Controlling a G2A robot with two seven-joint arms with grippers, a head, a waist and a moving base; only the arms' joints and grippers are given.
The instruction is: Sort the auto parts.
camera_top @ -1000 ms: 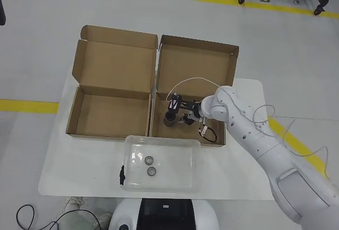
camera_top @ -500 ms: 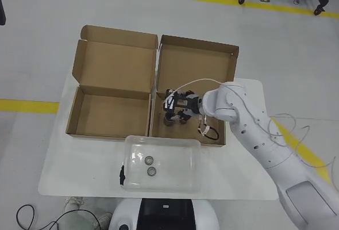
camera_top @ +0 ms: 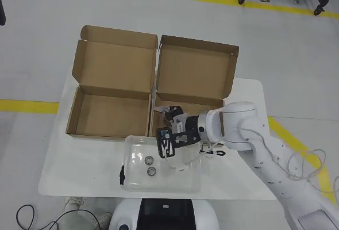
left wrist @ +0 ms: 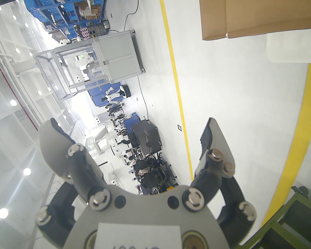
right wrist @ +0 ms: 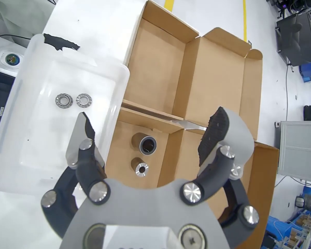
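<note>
While right gripper (right wrist: 152, 124) hangs wide, empty | left gripper (left wrist: 131, 125) wide | sleeves (right wrist: 147, 145) upright, bores up | bearings (right wrist: 64, 99) flat

Brown boxes (camera_top: 109, 115), clear bin (camera_top: 187, 179), silver bearings (camera_top: 152, 171)

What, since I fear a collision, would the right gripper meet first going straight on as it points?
Likely the empty cardboard box, ahead of the open right gripper in its wrist view. Depth is unclear; it could be the table beside it.
</note>
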